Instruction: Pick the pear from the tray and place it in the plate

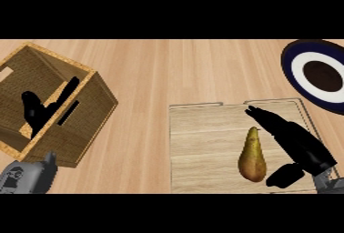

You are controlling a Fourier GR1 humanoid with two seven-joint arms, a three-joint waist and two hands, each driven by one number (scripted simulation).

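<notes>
A: Where is the pear [252, 157] now?

B: Lying on the tray [201, 150], at the near right of the surface [174, 68], thin end pointing far, fat end near. Nothing has lifted it.

A: And the right hand [295, 143]?

B: Just beside the pear on its right, over the tray. Its fingers are stretched out straight toward the far side, and the thumb sits apart near the pear's fat end. It is open and holds nothing. Whether the thumb touches the fruit I cannot quite tell from this angle.

A: The left hand?

B: The left hand [40, 111] rests at the left, fingers up and relaxed, inside a wooden box [80, 132]. It seems to have no part in this.

A: So how far along are we?

B: Early, I'd judge. The hand has reached the pear, but the grasp is not yet made. Closing round it, lifting it, and carrying it to the plate [301, 54] at the far right are all left. The plate, dark blue with a white ring, holds no pear.
</notes>
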